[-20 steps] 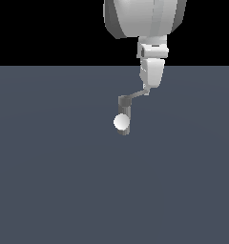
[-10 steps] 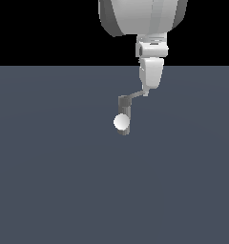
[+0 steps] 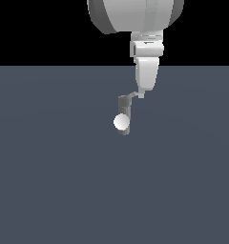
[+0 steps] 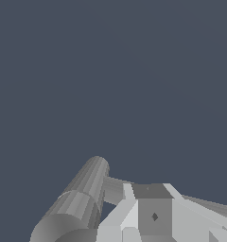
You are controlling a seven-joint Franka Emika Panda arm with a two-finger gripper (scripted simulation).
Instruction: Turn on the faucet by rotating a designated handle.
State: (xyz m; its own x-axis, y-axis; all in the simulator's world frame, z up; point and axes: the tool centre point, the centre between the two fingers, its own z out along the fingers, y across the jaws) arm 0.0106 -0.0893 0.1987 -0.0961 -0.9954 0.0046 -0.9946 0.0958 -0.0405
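Dull-grey faceted cylindrical faucet (image 3: 124,114) upright on flat matte slate tabletop (image 3: 49,181), glossy white ball (image 3: 121,122) on front, thin flat grey handle (image 3: 130,96) projecting sideways from post top past white blocky end effector (image 3: 141,95), whose tip is at handle partway along; finger spread indiscernible.

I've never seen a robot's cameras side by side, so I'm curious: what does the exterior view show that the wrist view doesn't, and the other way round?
Only the exterior view shows the big white robot arm reaching down from above, the white ball on the faucet's front, and the whole faucet standing upright on the dark floor.

Only the wrist view shows the gripper close up, with its pale fingers lying right by the handle; whether they pinch it cannot be told.

Both show the grey faucet post, the thin handle sticking out sideways from its top, and the gripper at that handle.
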